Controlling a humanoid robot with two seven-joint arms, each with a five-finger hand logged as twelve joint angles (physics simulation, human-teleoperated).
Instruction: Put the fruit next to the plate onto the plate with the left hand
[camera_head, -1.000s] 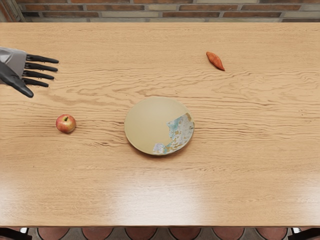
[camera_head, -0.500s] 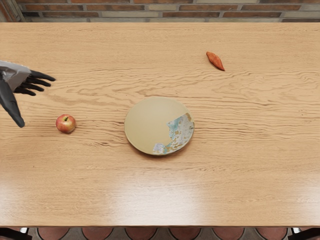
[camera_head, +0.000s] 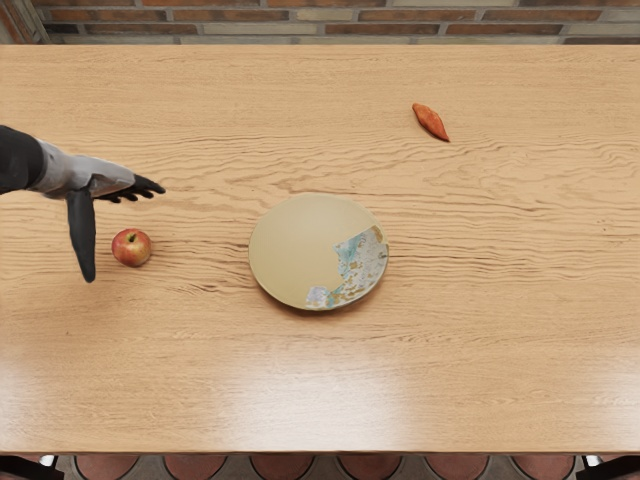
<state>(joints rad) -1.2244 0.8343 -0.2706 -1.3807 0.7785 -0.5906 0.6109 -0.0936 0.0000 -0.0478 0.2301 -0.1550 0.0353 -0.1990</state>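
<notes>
Brick wall (camera_head: 300, 22) runs along the far edge of the wooden desk (camera_head: 480, 330), and we see only one arm, coming in from the left. Our left hand (camera_head: 92, 184) hovers open and holds nothing. Its four fingers (camera_head: 140, 188) lie close together and point across the desk, while the thumb (camera_head: 81, 236) is swung wide away from them. We judge that this wide gap is there to take the fruit, since the apple (camera_head: 131, 247) sits on the desk just under the fingers and just beside the thumb, touching neither as far as we can tell. It rests upright, stem on top, so a grasp from above looks open to us. The plate (camera_head: 290, 240) lies well past the fingertips, on the apple's far side from the thumb. It holds no food, and the blue-white patch near its rim looks like glaze or print. What seems to be a sweet potato (camera_head: 431, 122) lies much farther beyond the fingertips, well apart from the plate, so we take the apple as the fruit meant. The apple is not yet lifted.
</notes>
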